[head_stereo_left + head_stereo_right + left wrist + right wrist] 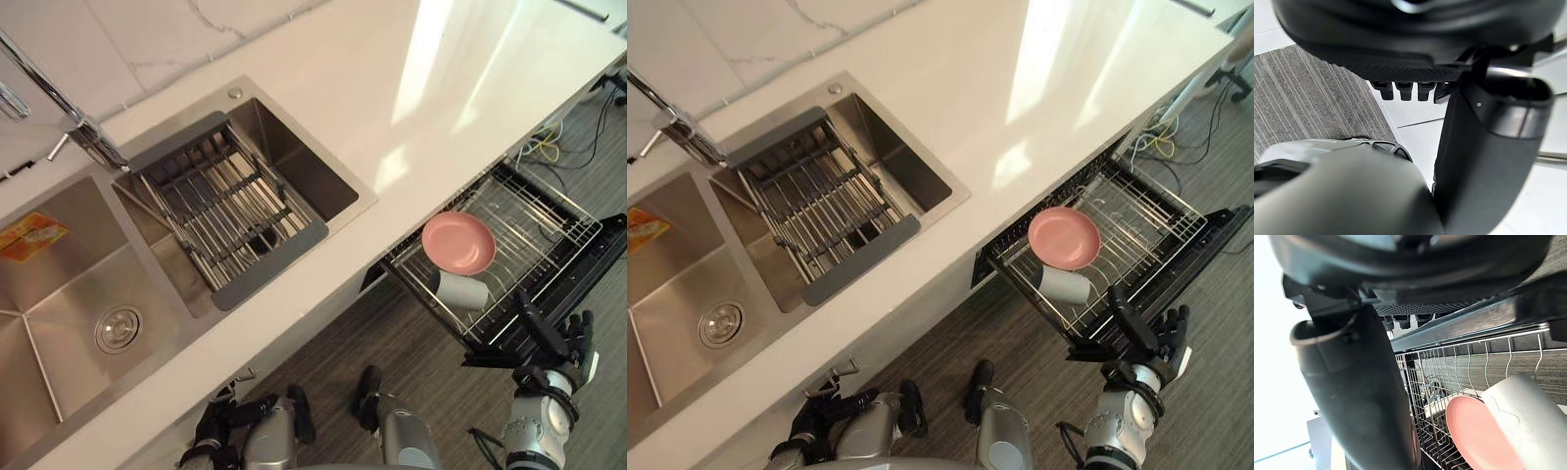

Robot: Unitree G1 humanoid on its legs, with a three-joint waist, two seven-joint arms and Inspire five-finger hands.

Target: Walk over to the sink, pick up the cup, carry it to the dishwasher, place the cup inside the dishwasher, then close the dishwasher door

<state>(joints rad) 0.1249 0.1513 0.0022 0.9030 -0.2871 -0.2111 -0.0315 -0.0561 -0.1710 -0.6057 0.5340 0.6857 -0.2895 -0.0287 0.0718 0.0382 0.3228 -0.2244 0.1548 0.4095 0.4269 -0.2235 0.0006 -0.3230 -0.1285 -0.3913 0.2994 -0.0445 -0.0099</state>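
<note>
I see the cup (460,290) lying on its side in the wire rack (549,220) of the open dishwasher (1176,257), just beside the near edge of a pink plate (458,242). It is a plain white cylinder with a smooth, matt wall. I judge it light and rigid, perhaps ceramic or hard plastic, so it may be breakable and a little slick. On its side it could roll between the wires. If I had to reseat it, I would wrap the fingers and thumb round the middle of its barrel, not the rim.

My right robot hand (560,343) hangs released and empty at the near edge of the rack, its fingers relaxed. My left robot hand (211,429) is low by the cabinet under the sink (59,294), also released and holding nothing.

The rack is thin, shiny wire, stiff but rattly. The door (609,235) is a dark, flat, rigid panel. I expect it to take a push with straight fingers. The sink is brushed steel, the table (392,88) glossy white, the floor (411,343) grey and ribbed.
</note>
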